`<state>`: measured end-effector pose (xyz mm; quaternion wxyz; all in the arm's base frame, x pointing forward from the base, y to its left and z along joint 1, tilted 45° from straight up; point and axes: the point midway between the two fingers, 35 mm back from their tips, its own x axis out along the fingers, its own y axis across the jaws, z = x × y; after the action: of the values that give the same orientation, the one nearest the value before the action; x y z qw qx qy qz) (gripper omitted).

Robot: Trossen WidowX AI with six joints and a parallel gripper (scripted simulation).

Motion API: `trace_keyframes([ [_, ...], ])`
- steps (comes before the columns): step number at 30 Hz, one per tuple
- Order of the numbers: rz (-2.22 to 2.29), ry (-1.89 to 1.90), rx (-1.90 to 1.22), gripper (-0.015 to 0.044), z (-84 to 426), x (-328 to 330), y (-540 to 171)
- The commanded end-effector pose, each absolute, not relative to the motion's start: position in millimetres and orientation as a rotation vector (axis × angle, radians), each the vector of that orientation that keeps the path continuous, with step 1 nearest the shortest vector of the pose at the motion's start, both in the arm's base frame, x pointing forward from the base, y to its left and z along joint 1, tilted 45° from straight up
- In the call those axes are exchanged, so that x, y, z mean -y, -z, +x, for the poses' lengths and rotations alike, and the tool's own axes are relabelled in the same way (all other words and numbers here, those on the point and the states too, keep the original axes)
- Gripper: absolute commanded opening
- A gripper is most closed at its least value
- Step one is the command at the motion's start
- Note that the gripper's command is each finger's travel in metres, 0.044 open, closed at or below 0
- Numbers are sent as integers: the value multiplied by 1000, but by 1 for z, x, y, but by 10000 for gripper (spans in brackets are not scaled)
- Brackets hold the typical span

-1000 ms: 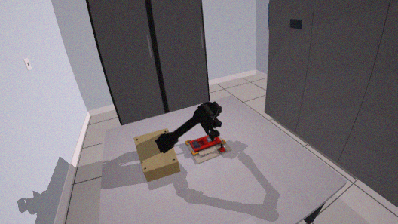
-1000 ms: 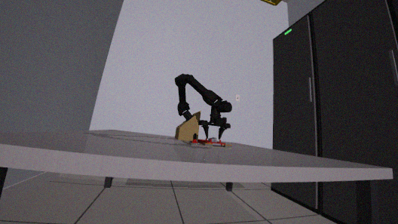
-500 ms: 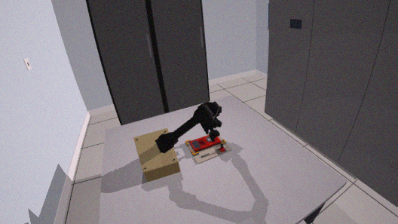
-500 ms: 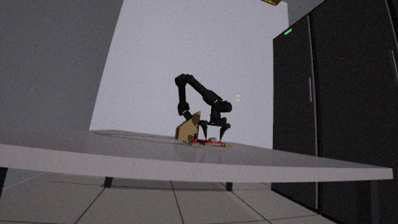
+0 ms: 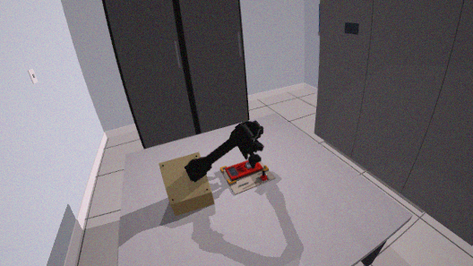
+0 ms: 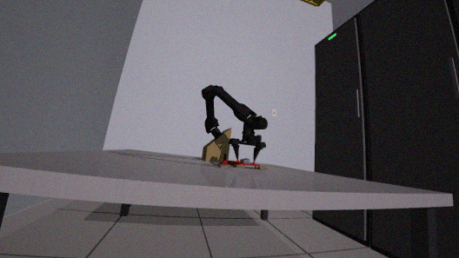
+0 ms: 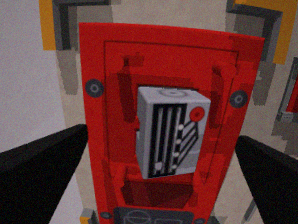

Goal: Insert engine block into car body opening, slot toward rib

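Observation:
The red car body point(image 5: 236, 173) point(image 7: 93, 60) lies flat on the printed board point(image 5: 237, 190) point(image 7: 71, 107). The grey engine block point(image 6: 246, 160) point(image 7: 170, 132) stands in the opening area of the car body, turned slightly against its outline. Its striped face with a red dot faces the wrist camera. A dark recess shows below it in the wrist view. Its top stands above the red surface; how deep it sits I cannot tell. My gripper point(image 5: 254, 160) point(image 6: 246, 162) point(image 7: 162, 137) is wide open, one finger on each side of the block, with visible gaps to both sides.
Yellow and grey corner brackets point(image 7: 47, 30) point(image 7: 286, 35) stand around the car body. A small red part point(image 5: 264, 177) point(image 7: 294, 100) is beside it, to the right in the wrist view. The tan base block point(image 5: 179, 181) point(image 6: 215, 149) stands behind, under the arm.

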<state>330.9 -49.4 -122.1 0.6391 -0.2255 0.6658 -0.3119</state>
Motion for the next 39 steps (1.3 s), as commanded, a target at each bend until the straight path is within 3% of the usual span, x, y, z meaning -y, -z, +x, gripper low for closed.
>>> trace_keyframes([
  [1, -515, 711, -1519, 440, 331, 48, 120],
  [8, -520, 709, -1518, 440, 332, 38, 107],
  [25, -520, 709, -1518, 0, 332, 38, 107],
  [39, -520, 709, -1518, 0, 332, 40, 109],
])
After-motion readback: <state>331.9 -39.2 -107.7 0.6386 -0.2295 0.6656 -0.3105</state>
